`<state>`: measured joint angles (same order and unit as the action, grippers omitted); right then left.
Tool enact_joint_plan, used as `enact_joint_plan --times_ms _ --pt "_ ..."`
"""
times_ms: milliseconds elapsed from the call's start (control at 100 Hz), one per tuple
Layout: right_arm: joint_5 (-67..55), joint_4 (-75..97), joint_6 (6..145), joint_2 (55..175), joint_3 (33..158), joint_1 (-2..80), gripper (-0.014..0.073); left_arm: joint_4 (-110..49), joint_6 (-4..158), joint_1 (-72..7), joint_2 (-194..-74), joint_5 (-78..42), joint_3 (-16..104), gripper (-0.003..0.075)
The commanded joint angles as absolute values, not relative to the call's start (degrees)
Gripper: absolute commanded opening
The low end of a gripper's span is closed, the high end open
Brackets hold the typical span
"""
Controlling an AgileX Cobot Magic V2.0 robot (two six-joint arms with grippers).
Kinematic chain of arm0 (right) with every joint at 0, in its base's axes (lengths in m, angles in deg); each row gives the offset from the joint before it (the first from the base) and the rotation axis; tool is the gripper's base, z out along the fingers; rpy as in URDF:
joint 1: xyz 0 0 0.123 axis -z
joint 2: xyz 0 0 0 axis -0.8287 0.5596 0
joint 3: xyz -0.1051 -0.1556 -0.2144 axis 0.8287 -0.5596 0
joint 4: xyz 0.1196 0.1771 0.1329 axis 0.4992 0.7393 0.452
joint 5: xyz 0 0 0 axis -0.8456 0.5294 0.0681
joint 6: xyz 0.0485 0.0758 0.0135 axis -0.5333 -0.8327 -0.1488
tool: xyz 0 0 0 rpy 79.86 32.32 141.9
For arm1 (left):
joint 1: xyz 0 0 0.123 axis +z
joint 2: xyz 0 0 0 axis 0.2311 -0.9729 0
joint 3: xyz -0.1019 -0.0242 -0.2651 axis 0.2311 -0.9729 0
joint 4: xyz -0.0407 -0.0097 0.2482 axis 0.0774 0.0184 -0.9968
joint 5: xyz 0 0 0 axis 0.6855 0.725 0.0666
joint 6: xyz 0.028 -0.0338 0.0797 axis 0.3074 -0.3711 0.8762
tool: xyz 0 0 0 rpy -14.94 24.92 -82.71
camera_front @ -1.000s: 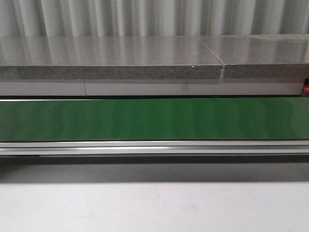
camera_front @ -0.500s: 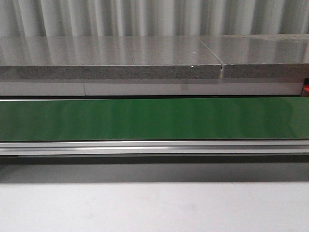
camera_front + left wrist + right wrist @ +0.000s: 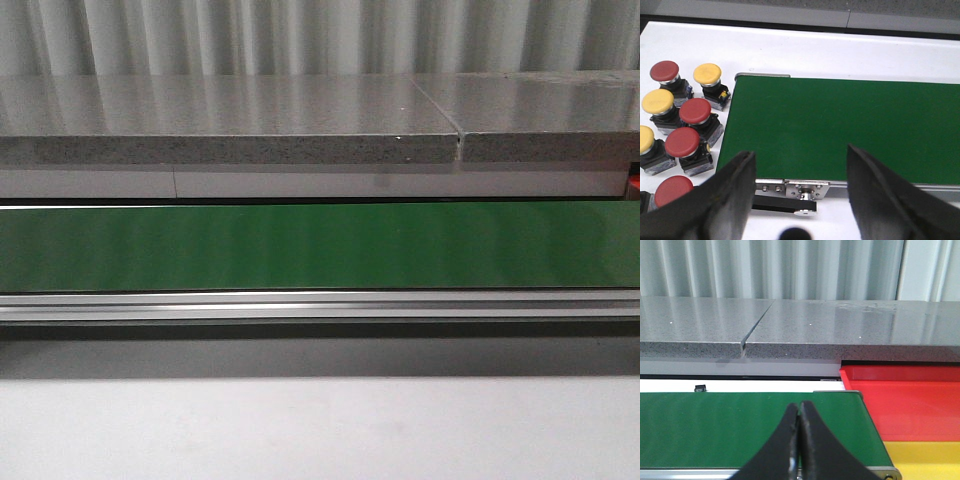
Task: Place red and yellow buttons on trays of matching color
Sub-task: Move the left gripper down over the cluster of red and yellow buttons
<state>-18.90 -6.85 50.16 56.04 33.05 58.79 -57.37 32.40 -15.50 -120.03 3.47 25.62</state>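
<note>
Seven buttons [image 3: 687, 127] sit clustered on the white counter [image 3: 805, 52] just off the end of the green belt [image 3: 840, 130], seen from my left wrist: four red and three yellow, caps up on black bases, packed close and some touching. None is on the belt or in a tray yet, so the step in hand, as I judge it, is the first pick.

My left claw [image 3: 799, 197] hangs over the belt's near edge, spread wide and holding nothing. To pick well I should shift toward the cluster and take an outer button, such as the red one [image 3: 682, 142] nearest the belt, closing on its base or cap squarely so my fingers do not shove its neighbours. The tight packing is the main risk: a finger may wedge between two bases.

My right claw [image 3: 799, 440] is pressed closed with nothing in it, hovering over the belt's other end. Just past that end lie the red tray [image 3: 910, 400] and, beside it, the yellow tray [image 3: 925, 462]. I should open it before a button arrives.

The front view shows only bare belt.
</note>
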Motion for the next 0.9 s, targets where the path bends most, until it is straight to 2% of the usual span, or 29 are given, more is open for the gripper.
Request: enact_joint_plan --times_ms 0,370,650,890 --pt "-23.7 -7.05 50.69 54.84 34.15 58.88 -0.006 -56.84 32.05 -15.55 -122.52 1.77 29.15 0.0449" --pt "-23.7 -7.05 50.69 54.84 34.15 58.88 -0.006 -56.84 30.54 -3.17 -136.39 22.13 40.51 0.0447" --pt "-23.7 -7.05 50.69 54.84 34.15 58.88 -0.006 -53.11 30.54 5.53 -144.79 23.79 43.57 0.0445" --pt "-23.7 -7.05 50.69 54.84 34.15 58.88 -0.006 -52.99 30.54 7.04 -153.15 25.92 48.25 0.0438"
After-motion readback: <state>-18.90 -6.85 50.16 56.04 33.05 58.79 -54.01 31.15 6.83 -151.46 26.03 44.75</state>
